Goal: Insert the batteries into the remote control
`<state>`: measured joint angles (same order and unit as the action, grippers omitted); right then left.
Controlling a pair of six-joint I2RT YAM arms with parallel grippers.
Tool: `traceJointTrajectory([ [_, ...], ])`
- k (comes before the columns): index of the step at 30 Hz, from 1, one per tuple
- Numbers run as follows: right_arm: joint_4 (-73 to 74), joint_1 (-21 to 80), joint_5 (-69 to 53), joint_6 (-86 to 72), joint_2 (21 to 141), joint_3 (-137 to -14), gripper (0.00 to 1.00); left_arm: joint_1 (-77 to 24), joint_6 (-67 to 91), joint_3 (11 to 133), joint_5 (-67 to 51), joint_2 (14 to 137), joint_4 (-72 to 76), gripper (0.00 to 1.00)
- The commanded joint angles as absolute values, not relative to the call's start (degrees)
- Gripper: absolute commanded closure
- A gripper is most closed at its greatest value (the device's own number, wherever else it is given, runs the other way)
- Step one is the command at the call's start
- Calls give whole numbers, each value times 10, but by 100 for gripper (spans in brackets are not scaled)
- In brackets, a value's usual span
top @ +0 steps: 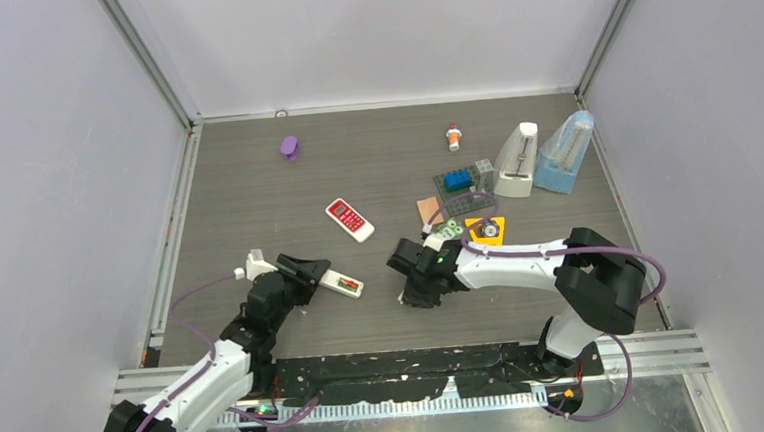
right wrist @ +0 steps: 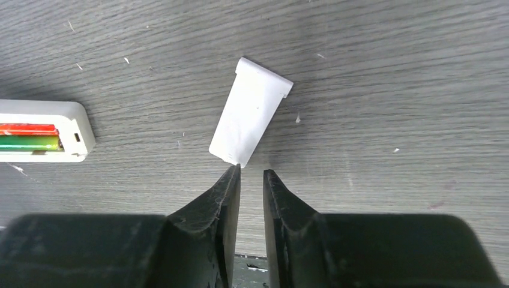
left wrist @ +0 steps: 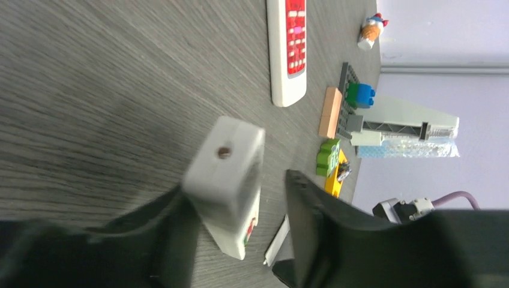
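Observation:
The white remote control (top: 343, 284) lies back-up at front centre, with a red battery (right wrist: 29, 129) and a green battery (right wrist: 29, 143) side by side in its open compartment. My left gripper (top: 309, 271) is open around the remote's end (left wrist: 225, 174). The remote leans on one finger and a gap separates it from the other finger (left wrist: 312, 216). The white battery cover (right wrist: 251, 120) lies flat on the table. My right gripper (right wrist: 251, 171) hovers just short of it, its jaws a narrow slit apart with nothing between them. One fingertip (right wrist: 234, 177) meets the cover's near corner.
A second remote with red buttons (top: 349, 219) lies behind. Further back stand a purple piece (top: 290, 147), a small figure (top: 452, 137), a brick plate with a blue brick (top: 456, 179), a yellow piece (top: 485, 231) and two metronomes (top: 518, 160) (top: 567, 153). Frame walls enclose the table.

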<state>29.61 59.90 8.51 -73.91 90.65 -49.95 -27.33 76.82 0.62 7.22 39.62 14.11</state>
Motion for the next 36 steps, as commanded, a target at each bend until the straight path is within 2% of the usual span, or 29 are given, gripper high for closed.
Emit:
traceJointTrajectory([
  [1,317,597,132,-710,847,-507,70,-276,779,-22,117,360,134,38],
  [4,324,585,155,-664,818,-510,64,-276,786,-14,129,316,49,25],
  [6,337,577,180,-589,806,-521,55,-276,797,-3,134,284,-26,20],
  [8,335,567,195,-510,799,-529,47,-276,816,6,139,253,-112,18],
  [12,317,531,162,-361,811,-549,40,-276,855,44,146,206,-267,15],
  [14,317,521,144,-294,841,-570,38,-276,868,53,145,183,-310,14],
  [18,329,520,140,-210,922,-622,42,-276,877,67,137,150,-366,14],
  [25,311,520,141,-168,997,-654,39,-276,851,97,122,110,-437,15],
  [30,330,526,159,-165,1024,-653,39,-276,770,95,76,116,-361,16],
  [36,369,549,156,-162,1014,-624,40,-276,669,124,13,195,-279,17],
])
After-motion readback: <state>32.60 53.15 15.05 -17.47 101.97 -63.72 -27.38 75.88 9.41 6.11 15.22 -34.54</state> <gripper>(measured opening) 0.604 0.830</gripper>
